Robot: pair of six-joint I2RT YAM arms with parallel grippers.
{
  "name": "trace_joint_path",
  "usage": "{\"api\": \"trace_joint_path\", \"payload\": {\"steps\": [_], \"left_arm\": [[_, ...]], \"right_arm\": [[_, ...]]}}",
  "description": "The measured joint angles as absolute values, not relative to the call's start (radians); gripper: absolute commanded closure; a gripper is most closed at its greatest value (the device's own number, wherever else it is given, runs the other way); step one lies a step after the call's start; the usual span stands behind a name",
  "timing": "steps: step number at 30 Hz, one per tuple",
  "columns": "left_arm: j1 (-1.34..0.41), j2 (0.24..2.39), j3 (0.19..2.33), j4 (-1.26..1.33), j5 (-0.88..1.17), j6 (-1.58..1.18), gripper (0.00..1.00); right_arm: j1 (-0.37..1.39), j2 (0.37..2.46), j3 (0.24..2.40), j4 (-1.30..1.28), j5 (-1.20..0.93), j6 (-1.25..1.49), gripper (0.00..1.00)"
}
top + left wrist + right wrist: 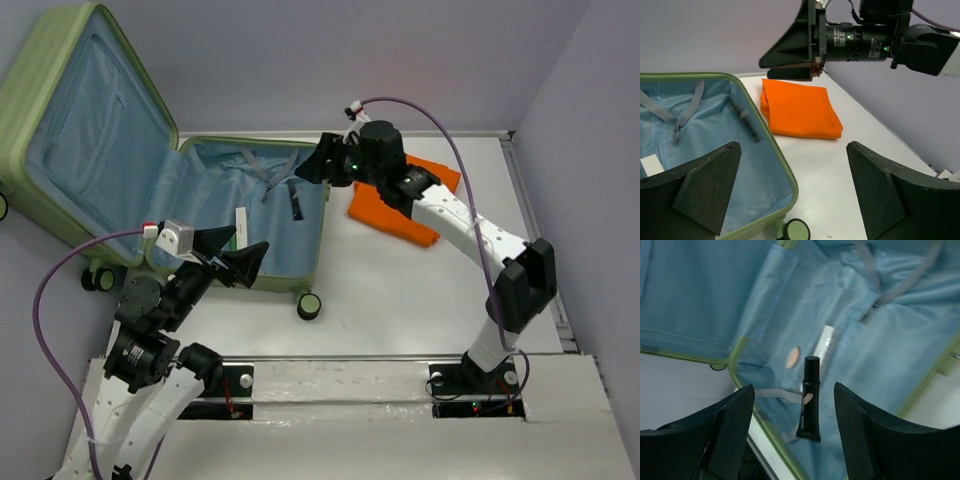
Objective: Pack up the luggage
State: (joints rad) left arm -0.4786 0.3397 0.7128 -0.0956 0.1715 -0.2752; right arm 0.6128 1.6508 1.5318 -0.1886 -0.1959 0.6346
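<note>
White table (400, 290), grey walls. Luggage (90, 130) lies open on it, lid tipped back. Right gripper (312, 165) over luggage's right rim, jaws apart, empty; black tube (809, 397) inside luggage. Left gripper (235, 252) at luggage's near rim, jaws apart, empty. Orange cloth (405, 200) just right of luggage.

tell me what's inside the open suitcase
In the suitcase: black tube, white stick, grey straps. The left end effector covers the near corner; anything there is hidden.
</note>
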Motion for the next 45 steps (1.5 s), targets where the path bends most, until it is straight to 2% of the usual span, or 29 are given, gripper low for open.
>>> {"api": "trace_joint_path", "payload": {"steps": [2, 5, 9, 13, 15, 21, 24, 26, 27, 28, 30, 31, 32, 34, 40, 43, 44, 45], "left_arm": [[-0.475, 0.351, 0.713, -0.096, 0.171, -0.275, 0.01], [-0.475, 0.364, 0.713, -0.096, 0.173, -0.275, 0.01], [-0.475, 0.368, 0.713, -0.096, 0.178, -0.275, 0.01], [-0.475, 0.373, 0.713, -0.096, 0.182, -0.275, 0.01], [-0.475, 0.377, 0.713, -0.096, 0.182, -0.275, 0.01], [-0.469, 0.400, 0.713, -0.096, 0.179, -0.278, 0.01], [-0.462, 0.411, 0.713, -0.096, 0.180, -0.279, 0.01], [-0.456, 0.418, 0.713, -0.096, 0.179, -0.279, 0.01], [-0.455, 0.423, 0.713, -0.096, 0.180, -0.279, 0.01], [-0.451, 0.429, 0.713, -0.096, 0.180, -0.279, 0.01], [-0.447, 0.440, 0.713, -0.095, 0.182, -0.279, 0.01], [-0.445, 0.448, 0.713, -0.095, 0.184, -0.279, 0.01], [-0.443, 0.455, 0.713, -0.095, 0.187, -0.279, 0.01], [-0.440, 0.478, 0.713, -0.093, 0.192, -0.280, 0.01], [-0.437, 0.594, 0.727, -0.081, 0.228, -0.320, 0.01], [-0.437, 0.679, 0.759, -0.070, 0.269, -0.369, 0.01], [-0.438, 0.712, 0.773, -0.060, 0.288, -0.389, 0.01], [-0.444, 0.731, 0.784, -0.052, 0.295, -0.401, 0.01]], "right_arm": [[0.648, 1.744, 1.625, -0.168, -0.236, 0.634, 0.19], [0.639, 1.769, 1.620, -0.181, -0.222, 0.618, 0.23], [0.558, 1.697, 1.436, -0.198, -0.102, 0.579, 0.24], [0.419, 1.600, 1.191, -0.226, 0.035, 0.565, 0.12], [0.315, 1.559, 1.068, -0.233, 0.077, 0.569, 0.01], [0.094, 1.504, 0.860, -0.206, 0.101, 0.585, 0.01], [0.078, 1.520, 0.828, -0.161, 0.081, 0.608, 0.08], [0.061, 1.552, 0.819, -0.119, 0.057, 0.624, 0.24], [0.047, 1.571, 0.816, -0.094, 0.038, 0.638, 0.33], [0.034, 1.592, 0.813, -0.072, 0.024, 0.645, 0.54], [0.010, 1.620, 0.804, -0.002, -0.022, 0.665, 0.72], [-0.001, 1.635, 0.803, 0.027, -0.041, 0.677, 0.85], [-0.006, 1.645, 0.803, 0.042, -0.057, 0.682, 0.90], [-0.016, 1.650, 0.800, 0.064, -0.080, 0.689, 0.91], [-0.060, 1.489, 0.615, 0.139, -0.132, 0.702, 0.88], [-0.109, 1.296, 0.462, 0.123, -0.128, 0.703, 0.63], [-0.122, 1.240, 0.420, 0.111, -0.121, 0.702, 0.40], [-0.134, 1.201, 0.393, 0.101, -0.117, 0.702, 0.26]]}}
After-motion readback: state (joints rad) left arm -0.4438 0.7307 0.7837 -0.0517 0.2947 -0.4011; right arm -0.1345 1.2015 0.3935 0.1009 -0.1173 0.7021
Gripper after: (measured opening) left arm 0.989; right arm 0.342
